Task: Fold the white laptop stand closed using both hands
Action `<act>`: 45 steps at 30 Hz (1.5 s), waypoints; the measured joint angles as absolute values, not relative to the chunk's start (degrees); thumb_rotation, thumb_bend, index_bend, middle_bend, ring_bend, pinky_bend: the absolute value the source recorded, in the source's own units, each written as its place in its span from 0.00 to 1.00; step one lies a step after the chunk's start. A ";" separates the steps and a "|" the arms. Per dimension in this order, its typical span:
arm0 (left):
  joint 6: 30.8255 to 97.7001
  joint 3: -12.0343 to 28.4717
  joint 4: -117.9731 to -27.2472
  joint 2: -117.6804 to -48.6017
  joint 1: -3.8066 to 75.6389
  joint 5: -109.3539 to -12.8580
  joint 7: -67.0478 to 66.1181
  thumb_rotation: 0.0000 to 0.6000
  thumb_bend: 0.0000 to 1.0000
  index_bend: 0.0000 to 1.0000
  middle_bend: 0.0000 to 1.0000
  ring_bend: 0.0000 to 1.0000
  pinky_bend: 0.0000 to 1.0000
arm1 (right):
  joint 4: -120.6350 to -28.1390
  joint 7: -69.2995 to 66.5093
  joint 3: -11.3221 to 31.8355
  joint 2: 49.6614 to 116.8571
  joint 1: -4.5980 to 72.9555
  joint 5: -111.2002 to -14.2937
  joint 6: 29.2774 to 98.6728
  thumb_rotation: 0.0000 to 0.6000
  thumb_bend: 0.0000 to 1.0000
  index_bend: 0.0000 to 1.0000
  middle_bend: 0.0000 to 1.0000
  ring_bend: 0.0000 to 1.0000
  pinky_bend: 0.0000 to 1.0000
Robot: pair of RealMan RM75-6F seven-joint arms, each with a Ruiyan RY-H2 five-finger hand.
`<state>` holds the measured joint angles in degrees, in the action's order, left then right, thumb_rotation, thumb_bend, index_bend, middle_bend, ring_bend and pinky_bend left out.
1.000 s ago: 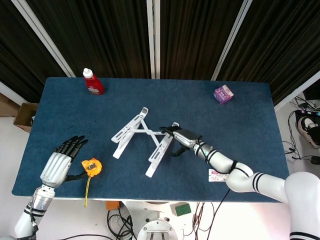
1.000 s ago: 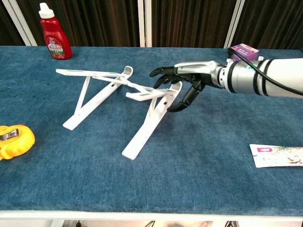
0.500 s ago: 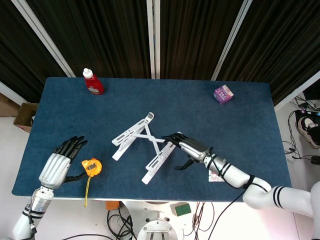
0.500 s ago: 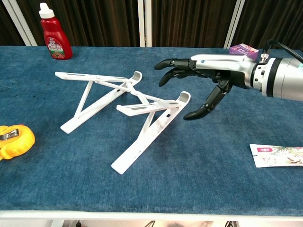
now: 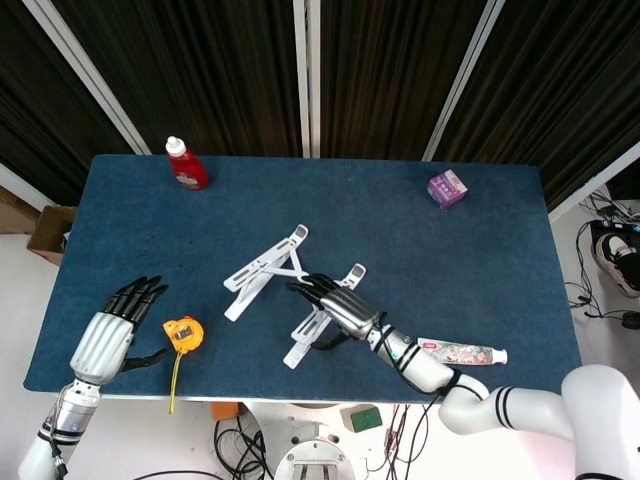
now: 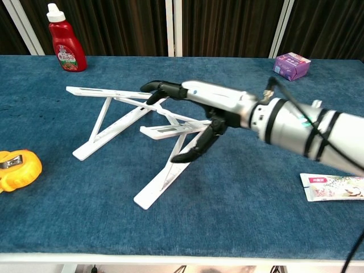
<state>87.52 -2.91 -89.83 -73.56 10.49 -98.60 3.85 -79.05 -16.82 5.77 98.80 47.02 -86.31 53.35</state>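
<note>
The white laptop stand [image 5: 258, 268] stands unfolded in the middle of the blue table [image 5: 480, 260], its two legs splayed apart and joined by crossed bars. In the chest view the stand [image 6: 114, 126] has its left leg bare. My right hand [image 5: 335, 305] hangs over the stand's right leg with fingers spread and holds nothing. In the chest view the right hand [image 6: 210, 105] reaches leftward across the top bars, thumb pointing down in front of the right leg. My left hand [image 5: 110, 335] is open near the front left edge, apart from the stand.
A yellow tape measure [image 5: 183, 333] [image 6: 17, 168] lies beside my left hand. A red ketchup bottle [image 5: 186, 165] [image 6: 65, 38] stands at the back left, a purple box [image 5: 447, 187] [image 6: 292, 62] at the back right. A flat packet [image 5: 460, 351] [image 6: 335, 187] lies front right.
The stand slid toward the front left a second ago, then stayed put. My right hand pulled back, then swung left over the stand's right leg. The left hand barely moved.
</note>
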 measured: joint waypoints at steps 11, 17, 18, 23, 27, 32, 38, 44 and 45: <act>88.50 -3.28 -89.18 -73.57 9.65 -99.03 4.71 1.00 0.00 0.11 0.07 0.04 0.16 | -70.76 -8.92 9.58 107.78 44.57 -84.22 62.75 1.00 0.61 0.53 0.50 0.38 0.39; 88.21 -3.13 -89.56 -73.43 10.10 -99.70 4.31 1.00 0.00 0.11 0.07 0.05 0.16 | -74.31 -7.92 12.43 103.83 42.13 -82.75 66.97 1.00 0.59 0.53 0.48 0.38 0.38; 88.21 -3.14 -89.59 -73.48 10.14 -99.87 4.27 1.00 0.00 0.11 0.07 0.05 0.16 | -74.80 -7.71 13.34 102.98 41.78 -81.79 67.21 1.00 0.59 0.53 0.48 0.37 0.36; 88.14 -3.23 -89.17 -73.87 10.11 -99.89 4.66 1.00 0.00 0.11 0.07 0.04 0.16 | -75.84 -7.29 16.60 100.66 40.75 -76.61 66.85 1.00 0.57 0.44 0.41 0.31 0.26; 88.34 -3.30 -88.66 -74.13 10.01 -99.99 5.09 1.00 0.00 0.11 0.07 0.05 0.16 | -76.34 -7.21 19.11 98.99 40.49 -70.34 63.41 1.00 0.54 0.30 0.31 0.19 0.17; 88.72 -3.39 -88.09 -74.18 9.65 -99.83 5.56 1.00 0.00 0.11 0.07 0.04 0.16 | -75.04 -7.26 20.98 98.20 40.93 -65.70 59.08 1.00 0.53 0.06 0.18 0.06 0.06; 88.82 -3.40 -87.59 -74.15 9.44 -99.57 6.08 1.00 0.00 0.11 0.07 0.04 0.16 | -74.21 -8.57 21.50 97.66 40.99 -65.51 59.00 1.00 0.52 0.00 0.10 0.00 0.00; 88.70 -3.34 -87.61 -74.25 9.64 -99.84 6.02 1.00 0.00 0.11 0.07 0.04 0.16 | -75.80 -8.58 21.42 96.17 40.28 -66.37 60.07 1.00 0.52 0.00 0.04 0.00 0.00; 88.67 -3.32 -87.65 -74.20 9.66 -99.83 6.01 1.00 0.00 0.11 0.07 0.04 0.16 | -76.72 -9.64 21.04 95.51 39.99 -67.79 60.46 1.00 0.52 0.00 0.04 0.00 0.00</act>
